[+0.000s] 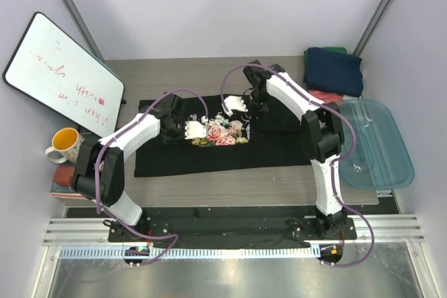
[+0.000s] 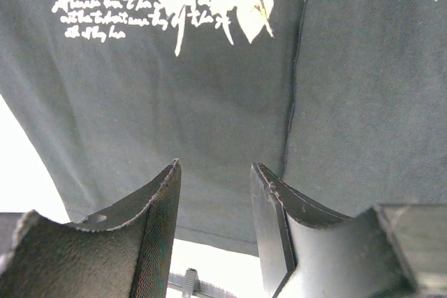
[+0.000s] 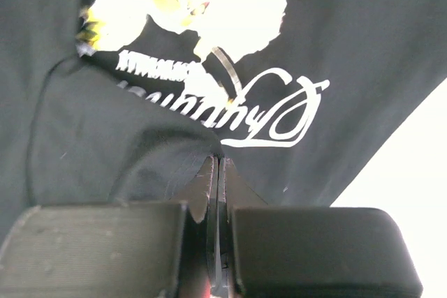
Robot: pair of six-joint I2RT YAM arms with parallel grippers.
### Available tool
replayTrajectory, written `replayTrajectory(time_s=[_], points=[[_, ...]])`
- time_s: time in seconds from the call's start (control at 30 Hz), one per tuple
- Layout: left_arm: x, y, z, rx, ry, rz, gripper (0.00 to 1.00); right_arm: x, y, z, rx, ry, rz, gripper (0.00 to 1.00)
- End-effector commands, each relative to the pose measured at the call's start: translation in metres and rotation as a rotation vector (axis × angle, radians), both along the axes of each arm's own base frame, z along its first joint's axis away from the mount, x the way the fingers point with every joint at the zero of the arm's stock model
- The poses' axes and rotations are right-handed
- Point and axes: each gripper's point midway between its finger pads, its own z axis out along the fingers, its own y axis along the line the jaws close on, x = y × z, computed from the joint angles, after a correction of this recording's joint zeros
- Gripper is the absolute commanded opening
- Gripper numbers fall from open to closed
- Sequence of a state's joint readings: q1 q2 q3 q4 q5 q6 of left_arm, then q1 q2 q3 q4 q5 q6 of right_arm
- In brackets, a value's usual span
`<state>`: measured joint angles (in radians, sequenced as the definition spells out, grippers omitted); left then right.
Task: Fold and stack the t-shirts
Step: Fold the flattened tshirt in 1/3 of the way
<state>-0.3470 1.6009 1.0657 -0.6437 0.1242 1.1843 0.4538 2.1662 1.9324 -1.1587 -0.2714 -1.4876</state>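
The black tee (image 1: pixel 209 158) lies partly folded on the tabletop (image 1: pixel 209 68), print up, with both arms over its middle. The navy tee (image 1: pixel 334 71) sits folded at the far right corner on top of a coral one (image 1: pixel 323 95), with a green one (image 1: pixel 336 50) behind it, all just beyond the tub (image 1: pixel 380 144).

The right pincer (image 3: pixel 218 162) is closed tight, and cloth puckers up to its tips beside the white lettering, so it seems to have a pinch of the black tee. The left pincer (image 2: pixel 216 167) stands about half open over plain black cloth near a hem, with nothing between its pads.

The step in hand looks like starting a fold of the black tee. To do it well, the left pincer should drop straight down onto the cloth near the hem and close on the top layer only. Its grip should sit level with the right pincer's, so the fold line runs straight. Both arms should then lift together, only high enough to clear the cloth, and carry the edge across at one pace. If one side leads, the tee will skew and bunch.
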Motion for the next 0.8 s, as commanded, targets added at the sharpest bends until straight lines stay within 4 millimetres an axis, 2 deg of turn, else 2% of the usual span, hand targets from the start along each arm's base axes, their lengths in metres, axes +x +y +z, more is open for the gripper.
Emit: replayTrajectory(time_s=[0.0, 0.03, 0.07, 0.13, 0.2, 0.23, 0.27, 0.37, 0.47, 0.53, 0.6, 0.63, 0.67, 0.7, 0.73, 0.77], points=[[0.004, -0.006, 0.015, -0.031, -0.045, 0.0, 0.45, 0.022, 0.012, 0.024, 0.056, -0.153, -0.039, 0.01], [0.004, -0.006, 0.015, -0.032, -0.045, -0.001, 0.46, 0.026, 0.014, 0.019, 0.063, -0.186, -0.04, 0.01], [0.003, -0.006, 0.015, -0.031, -0.045, -0.002, 0.45, 0.029, 0.016, 0.024, 0.076, -0.22, -0.047, 0.01], [0.002, -0.006, 0.014, -0.029, -0.044, -0.001, 0.46, 0.029, 0.017, 0.02, 0.082, -0.244, -0.043, 0.01], [0.003, -0.007, 0.015, -0.032, -0.047, 0.0, 0.46, 0.03, 0.016, 0.018, 0.06, -0.257, -0.053, 0.07], [0.002, -0.007, 0.015, -0.03, -0.046, -0.001, 0.46, 0.032, 0.016, 0.017, 0.052, -0.261, -0.062, 0.14], [0.003, -0.008, 0.016, -0.03, -0.048, -0.004, 0.46, 0.032, 0.016, 0.013, 0.042, -0.254, -0.086, 0.33], [0.003, -0.01, 0.016, -0.035, -0.049, -0.005, 0.46, 0.044, 0.017, 0.017, 0.071, -0.297, -0.199, 0.58], [0.002, -0.011, 0.015, -0.033, -0.046, -0.007, 0.46, 0.064, 0.016, 0.031, 0.117, -0.397, -0.302, 0.64], [0.001, -0.012, 0.015, -0.031, -0.047, -0.011, 0.46, 0.079, 0.014, 0.041, 0.167, -0.462, -0.411, 0.64], [0.002, -0.011, 0.016, -0.026, -0.05, -0.013, 0.46, 0.088, 0.002, 0.049, 0.189, -0.474, -0.562, 0.64], [0.003, -0.011, 0.017, -0.025, -0.053, -0.013, 0.46, 0.096, -0.014, 0.056, 0.208, -0.458, -0.635, 0.65], [0.003, -0.011, 0.017, -0.023, -0.054, -0.012, 0.46, 0.091, -0.01, 0.056, 0.273, -0.373, -0.654, 0.66], [0.003, -0.011, 0.018, -0.021, -0.055, -0.011, 0.46, 0.087, -0.017, 0.055, 0.309, -0.297, -0.694, 0.66], [0.002, -0.01, 0.018, -0.017, -0.056, -0.014, 0.46, 0.077, -0.04, 0.051, 0.304, -0.19, -0.742, 0.66], [0.002, -0.009, 0.018, -0.013, -0.057, -0.015, 0.46, 0.072, -0.051, 0.047, 0.313, -0.135, -0.778, 0.66]])
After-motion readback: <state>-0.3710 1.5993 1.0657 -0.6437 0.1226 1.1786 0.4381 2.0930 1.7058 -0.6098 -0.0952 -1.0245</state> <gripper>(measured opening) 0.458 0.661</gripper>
